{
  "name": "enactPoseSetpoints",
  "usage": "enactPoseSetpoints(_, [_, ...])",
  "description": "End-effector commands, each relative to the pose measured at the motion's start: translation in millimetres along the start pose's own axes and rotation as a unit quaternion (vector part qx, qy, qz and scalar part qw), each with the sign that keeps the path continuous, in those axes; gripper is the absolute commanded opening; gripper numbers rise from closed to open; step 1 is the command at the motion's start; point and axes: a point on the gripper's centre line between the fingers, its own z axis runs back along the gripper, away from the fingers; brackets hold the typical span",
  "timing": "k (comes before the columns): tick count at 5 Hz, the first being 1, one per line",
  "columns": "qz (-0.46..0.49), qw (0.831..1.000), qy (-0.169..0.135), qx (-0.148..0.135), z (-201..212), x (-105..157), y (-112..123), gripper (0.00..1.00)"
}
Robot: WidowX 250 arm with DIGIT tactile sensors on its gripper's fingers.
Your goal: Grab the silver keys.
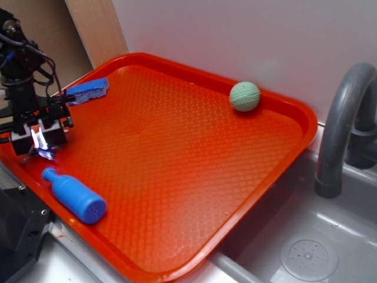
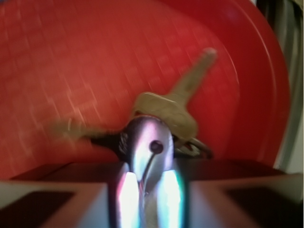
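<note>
The silver keys (image 2: 166,111) show close up in the wrist view, fanned out over the red tray (image 2: 95,57). The thin cord of the key fob runs between the fingertips. My gripper (image 2: 148,183) is closing on the keys. In the exterior view the gripper (image 1: 40,141) hangs low over the tray's left edge, and a glint of the silver keys (image 1: 43,152) shows just under it. The blue bottle (image 1: 75,196) lies on its side a little in front of the gripper.
A red tray (image 1: 194,147) holds a green ball (image 1: 244,96) at the far right corner and a blue sponge (image 1: 88,90) at the far left. A grey sink (image 1: 306,236) and faucet (image 1: 341,118) stand to the right.
</note>
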Motion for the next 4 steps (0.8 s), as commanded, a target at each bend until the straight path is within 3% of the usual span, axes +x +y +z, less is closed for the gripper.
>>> enactPoseSetpoints(1, [-0.029,0.998,-0.027,-0.052,49,-5,3,0.0])
enactPoseSetpoints(2, [-0.133,0.986,-0.027,-0.098,97,-10,-22,0.0])
enactPoseSetpoints(3, [-0.252,0.959,-0.052,-0.118,151,-23,-41,0.0])
enactPoseSetpoints(4, [-0.371,0.92,-0.019,-0.122,180,-36,-62,0.0])
